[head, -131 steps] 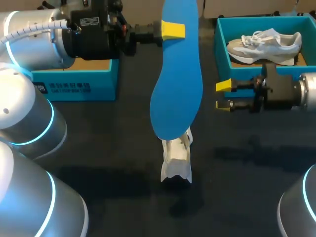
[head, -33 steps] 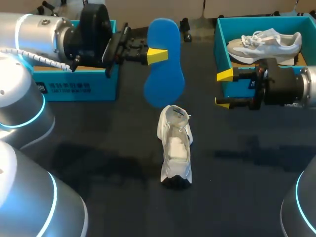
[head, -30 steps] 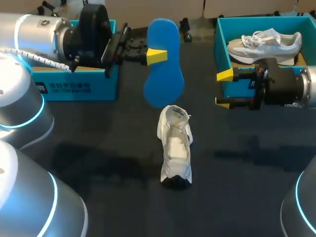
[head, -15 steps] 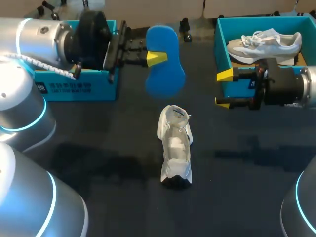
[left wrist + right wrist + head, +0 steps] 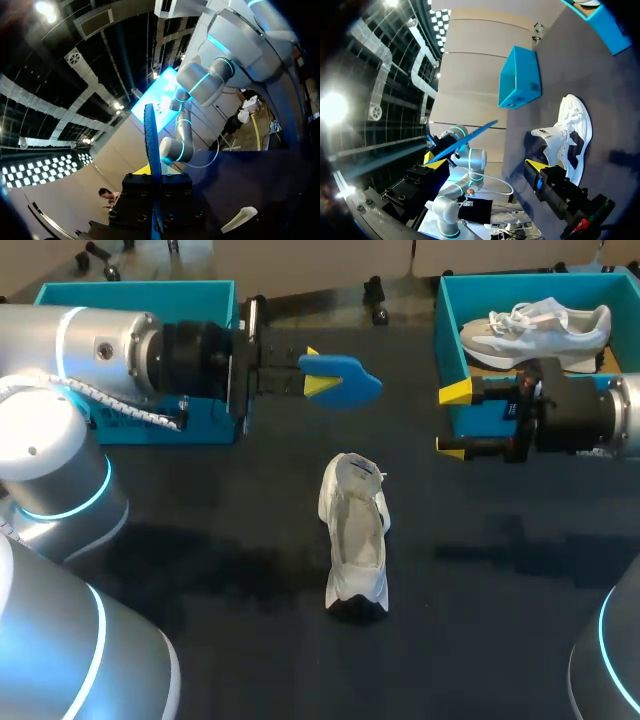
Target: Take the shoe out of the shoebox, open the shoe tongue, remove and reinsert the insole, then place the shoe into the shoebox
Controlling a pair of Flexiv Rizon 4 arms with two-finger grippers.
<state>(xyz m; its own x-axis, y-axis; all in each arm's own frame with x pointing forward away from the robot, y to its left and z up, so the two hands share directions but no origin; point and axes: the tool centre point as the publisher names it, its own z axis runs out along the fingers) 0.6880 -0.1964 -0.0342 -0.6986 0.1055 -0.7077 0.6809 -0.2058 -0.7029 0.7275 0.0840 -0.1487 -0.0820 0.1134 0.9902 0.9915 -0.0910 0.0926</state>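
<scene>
The shoe point(image 5: 355, 535), white, stands upright near the middle of the black table point(image 5: 200, 570), its opening facing up. There are two shoes in all: the second shoe point(image 5: 535, 330), grey-white, lies on its side in the right shoebox point(image 5: 450, 350). There are two teal shoeboxes; the left shoebox point(image 5: 135, 295) sits partly hidden behind the left arm point(image 5: 110, 355). The one blue insole point(image 5: 350, 388) hangs steeply tilted above the table, beyond the shoe and apart from it. The left gripper point(image 5: 312, 378) pinches it by one long edge between its fingers. The right gripper point(image 5: 452, 420) hangs just in front of the right shoebox, fingers spread wide, holding nothing.
</scene>
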